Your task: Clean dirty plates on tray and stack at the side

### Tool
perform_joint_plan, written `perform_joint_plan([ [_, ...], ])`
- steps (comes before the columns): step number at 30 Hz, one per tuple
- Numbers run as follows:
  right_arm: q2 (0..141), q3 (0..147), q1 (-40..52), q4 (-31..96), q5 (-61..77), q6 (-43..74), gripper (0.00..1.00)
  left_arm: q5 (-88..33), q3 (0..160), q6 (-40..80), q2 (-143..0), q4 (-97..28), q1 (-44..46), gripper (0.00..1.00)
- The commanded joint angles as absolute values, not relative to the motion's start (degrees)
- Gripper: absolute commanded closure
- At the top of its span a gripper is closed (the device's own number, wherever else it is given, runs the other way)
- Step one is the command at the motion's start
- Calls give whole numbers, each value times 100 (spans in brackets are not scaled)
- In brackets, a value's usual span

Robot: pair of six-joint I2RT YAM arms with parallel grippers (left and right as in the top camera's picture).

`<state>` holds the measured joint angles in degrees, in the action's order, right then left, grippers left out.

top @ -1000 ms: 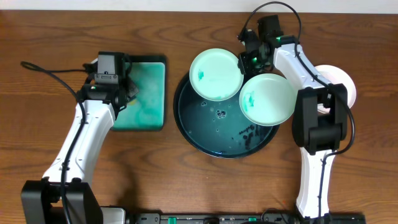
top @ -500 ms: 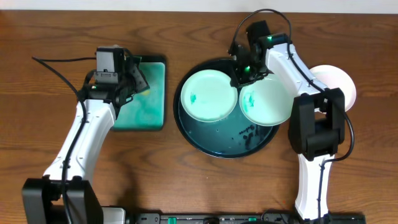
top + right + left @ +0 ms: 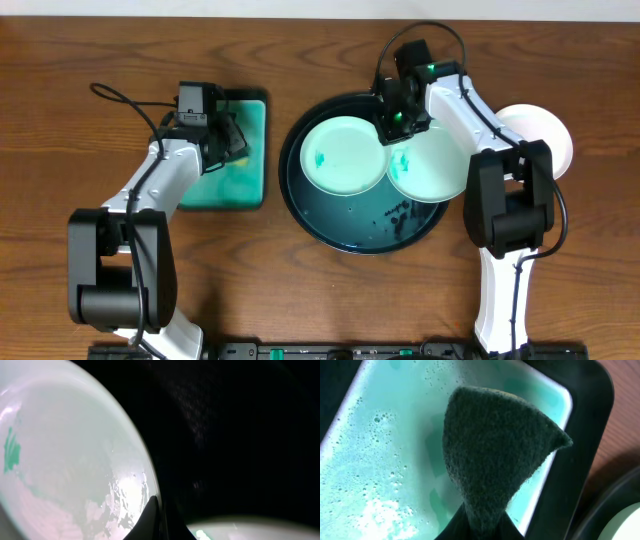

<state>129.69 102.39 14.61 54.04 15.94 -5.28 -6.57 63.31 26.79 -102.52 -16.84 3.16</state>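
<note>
The round black tray (image 3: 340,228) sits mid-table with a wet teal floor. A pale mint plate (image 3: 340,155) with a teal smear lies on its left half. My right gripper (image 3: 392,122) is shut on that plate's right rim; the wrist view shows the fingers (image 3: 156,517) pinching the rim of this plate (image 3: 65,460). A second smeared plate (image 3: 432,168) rests over the tray's right rim, its edge also in the right wrist view (image 3: 250,530). A white plate (image 3: 546,126) lies on the table to the right. My left gripper (image 3: 226,140) is shut on a dark sponge (image 3: 495,450).
A rectangular black-edged tray (image 3: 236,178) of soapy teal water (image 3: 380,460) lies left of the round tray, under the sponge. The right arm's black elbow partly covers the white plate. Brown wood tabletop (image 3: 300,300) surrounds everything.
My right gripper has pulled the left plate from the tray's far rim down onto the tray floor. My left gripper has shifted right with the sponge over the rectangular tray.
</note>
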Motion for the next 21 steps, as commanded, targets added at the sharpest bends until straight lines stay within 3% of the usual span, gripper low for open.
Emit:
perform_joint_plan([
  [1, 12860, 9983, 1562, 5205, 1647, -587, 99, -331, 6322, 2663, -10285, -1627, 296, 83],
  [3, 12860, 9859, 1601, 5098, 1675, -582, 98, -163, 6322, 2659, -10285, -1619, 296, 75],
  [8, 12860, 9688, 1734, 4910, 1678, -585, 96, -80, 6322, 2657, -10287, -1684, 296, 69],
  [10, 12857, 9688, 1774, 4882, 1678, -585, 95, -78, 6322, 2657, -10287, -1684, 296, 56],
  [13, 12860, 9688, 1815, 4869, 1678, -585, 94, -78, 6320, 2657, -10287, -1682, 296, 46],
  [21, 12860, 9688, 1826, 4864, 1680, -585, 94, -54, 6320, 2528, -10289, -1680, 296, 45],
])
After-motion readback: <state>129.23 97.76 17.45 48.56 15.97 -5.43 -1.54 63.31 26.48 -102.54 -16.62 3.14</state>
